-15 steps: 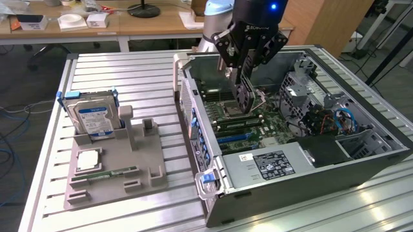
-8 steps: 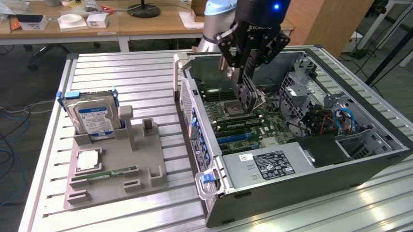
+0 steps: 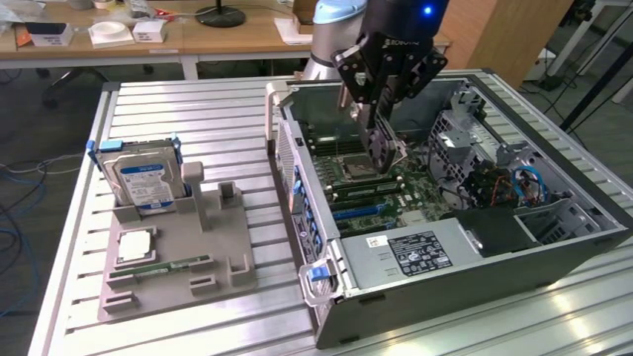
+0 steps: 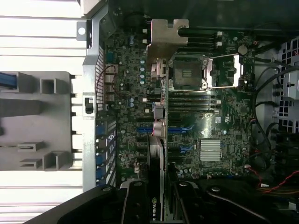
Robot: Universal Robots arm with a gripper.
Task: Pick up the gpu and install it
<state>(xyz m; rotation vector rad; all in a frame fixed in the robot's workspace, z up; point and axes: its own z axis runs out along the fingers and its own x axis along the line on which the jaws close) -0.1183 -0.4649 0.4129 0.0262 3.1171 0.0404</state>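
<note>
My gripper (image 3: 376, 111) is shut on the gpu (image 3: 382, 152), a thin dark card that hangs edge-down inside the open computer case (image 3: 296, 170), just above the motherboard (image 3: 396, 189) near the CPU socket. In the wrist view the gpu (image 4: 156, 154) runs edge-on from my gripper (image 4: 159, 207) out to its silver end bracket (image 4: 166, 35). It is held in the air above the green motherboard (image 4: 126, 140).
A grey fixture (image 3: 222, 252) on the slatted table at the exterior view's left holds a hard drive (image 3: 144, 182), a CPU (image 3: 133, 245) and a RAM stick (image 3: 158, 267). Inside the case are a power supply (image 3: 416, 252), a drive cage and cables (image 3: 519, 185).
</note>
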